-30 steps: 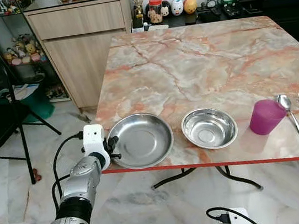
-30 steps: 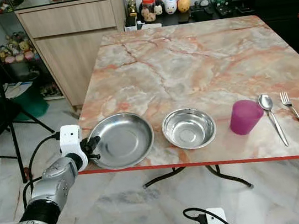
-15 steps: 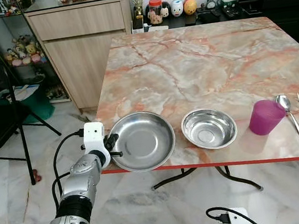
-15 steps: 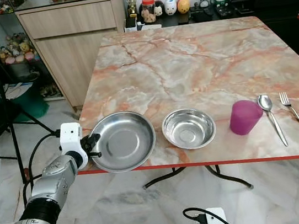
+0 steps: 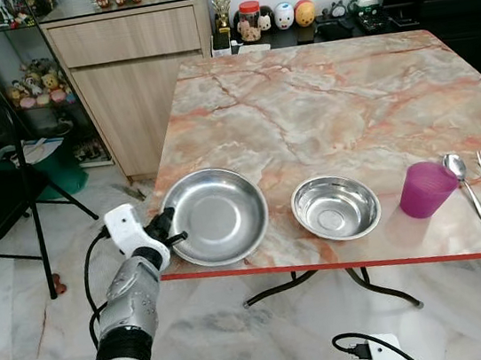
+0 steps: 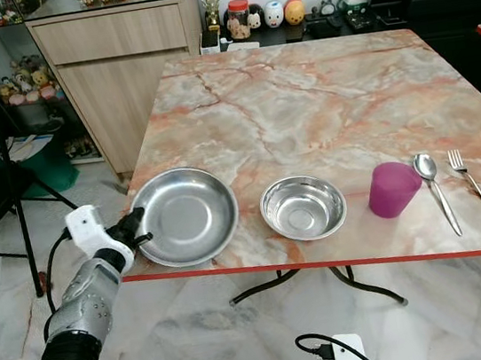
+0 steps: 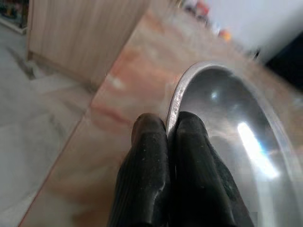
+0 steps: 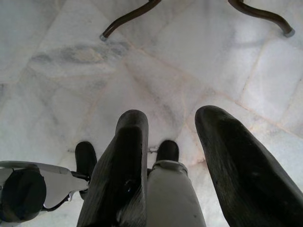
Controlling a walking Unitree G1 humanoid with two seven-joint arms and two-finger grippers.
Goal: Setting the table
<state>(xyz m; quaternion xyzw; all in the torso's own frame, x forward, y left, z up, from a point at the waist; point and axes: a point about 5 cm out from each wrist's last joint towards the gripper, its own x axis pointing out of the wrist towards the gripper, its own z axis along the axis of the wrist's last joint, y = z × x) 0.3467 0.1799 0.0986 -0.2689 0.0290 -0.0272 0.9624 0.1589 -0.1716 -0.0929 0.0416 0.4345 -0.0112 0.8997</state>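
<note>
The big metal plate has slid away from the small metal bowl, so the gap between them is wider now than 1 second ago. It has also moved farther onto the table, a bit back from the red edge. The left gripper went with it, pinching the plate's rim on the side away from the bowl. The left arm has swung out, away from the bowl too.
</note>
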